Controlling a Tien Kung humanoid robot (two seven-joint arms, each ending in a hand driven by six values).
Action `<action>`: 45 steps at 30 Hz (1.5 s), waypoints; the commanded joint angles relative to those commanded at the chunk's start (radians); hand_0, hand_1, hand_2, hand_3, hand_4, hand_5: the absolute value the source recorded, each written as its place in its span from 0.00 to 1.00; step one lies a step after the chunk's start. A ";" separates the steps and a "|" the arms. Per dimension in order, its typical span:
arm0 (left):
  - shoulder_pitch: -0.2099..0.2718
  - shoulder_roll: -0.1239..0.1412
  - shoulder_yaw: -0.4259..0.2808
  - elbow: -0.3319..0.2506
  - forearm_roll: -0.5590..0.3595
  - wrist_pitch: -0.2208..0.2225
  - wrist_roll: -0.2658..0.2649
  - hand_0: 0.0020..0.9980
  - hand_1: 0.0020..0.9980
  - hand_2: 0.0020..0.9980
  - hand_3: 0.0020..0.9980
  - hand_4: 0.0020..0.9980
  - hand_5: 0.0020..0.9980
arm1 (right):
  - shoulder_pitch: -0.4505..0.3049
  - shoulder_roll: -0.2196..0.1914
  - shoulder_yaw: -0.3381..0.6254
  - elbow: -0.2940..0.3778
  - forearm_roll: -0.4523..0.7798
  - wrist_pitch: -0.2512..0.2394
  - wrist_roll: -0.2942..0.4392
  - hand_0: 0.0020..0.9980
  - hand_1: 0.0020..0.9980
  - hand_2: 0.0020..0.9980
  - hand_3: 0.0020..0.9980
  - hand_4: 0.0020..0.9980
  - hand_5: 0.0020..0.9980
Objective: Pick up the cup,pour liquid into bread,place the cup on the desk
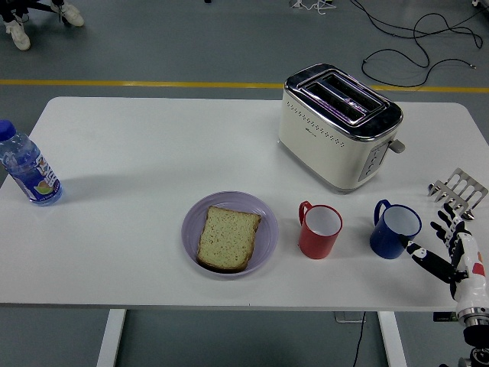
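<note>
So my right hand point(451, 248) is coming in at the lower right corner of the table point(137, 153), fingers spread loose and holding nothing. The thumb tip pokes out toward the blue cup point(395, 229) and sits just beside its lower right side, though I honestly can't tell if it's touching or a hair off. The blue cup stands upright near the front edge, handle pointing up-left toward the toaster, and its inside looks pale; whether there's liquid in there I can't make out. Just left of it, apart but close, is a red cup point(319, 230), also upright, handle on its left side, white inside. Left of that again is a lavender plate point(263, 229) with one slice of bread point(228, 238) lying flat on it, crust a bit darker along the bottom edge. Behind the cups there's a cream-and-chrome two-slot toaster point(340, 127), set at an angle, lever on its right end. Over by the right edge, just beyond my fingers, sits a small metal toast rack point(458, 188). Way off at the left edge of the table there's a plastic water bottle point(27, 168) with a blue cap, standing up. Black cables point(412, 38) trail over the grey floor past the far side.
</note>
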State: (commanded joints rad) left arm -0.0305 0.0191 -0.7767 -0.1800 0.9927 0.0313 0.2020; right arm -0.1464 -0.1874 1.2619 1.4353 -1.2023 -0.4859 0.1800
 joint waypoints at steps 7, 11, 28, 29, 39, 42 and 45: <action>-0.005 0.001 0.002 0.000 0.000 -0.001 0.002 0.66 0.70 0.73 0.62 0.36 0.95 | 0.021 0.010 -0.033 -0.039 0.004 -0.004 -0.004 0.94 0.87 0.95 0.97 1.00 0.19; -0.004 -0.002 0.002 0.000 0.001 0.000 0.002 0.66 0.70 0.73 0.62 0.36 0.95 | 0.039 0.010 -0.050 -0.073 0.006 -0.017 -0.012 0.94 0.87 0.95 0.97 1.00 0.19; -0.012 -0.006 0.007 0.000 -0.002 0.000 0.004 0.66 0.70 0.73 0.62 0.36 0.94 | 0.111 0.036 -0.071 -0.166 0.032 -0.034 -0.003 0.95 0.87 0.95 0.97 1.00 0.18; -0.012 -0.006 0.010 0.000 -0.005 0.000 0.003 0.66 0.70 0.73 0.62 0.36 0.94 | 0.118 0.037 -0.076 -0.174 0.038 -0.035 -0.002 0.95 0.87 0.95 0.97 1.00 0.18; -0.012 -0.008 0.011 0.000 -0.015 0.002 0.001 0.66 0.70 0.73 0.62 0.36 0.94 | 0.184 0.045 -0.103 -0.257 0.101 -0.044 0.024 0.95 0.86 0.94 0.96 1.00 0.18; -0.012 -0.008 0.011 0.000 -0.016 0.002 0.001 0.66 0.70 0.73 0.62 0.36 0.94 | 0.192 0.048 -0.109 -0.270 0.107 -0.050 0.029 0.95 0.86 0.93 0.96 1.00 0.18; -0.012 -0.009 0.011 0.000 -0.018 0.002 0.000 0.66 0.70 0.73 0.62 0.36 0.94 | 0.195 0.050 -0.114 -0.279 0.119 -0.053 0.033 0.95 0.86 0.93 0.96 1.00 0.18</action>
State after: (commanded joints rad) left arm -0.0423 0.0103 -0.7658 -0.1800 0.9744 0.0337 0.2025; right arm 0.0483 -0.1373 1.1476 1.1563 -1.0829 -0.5387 0.2130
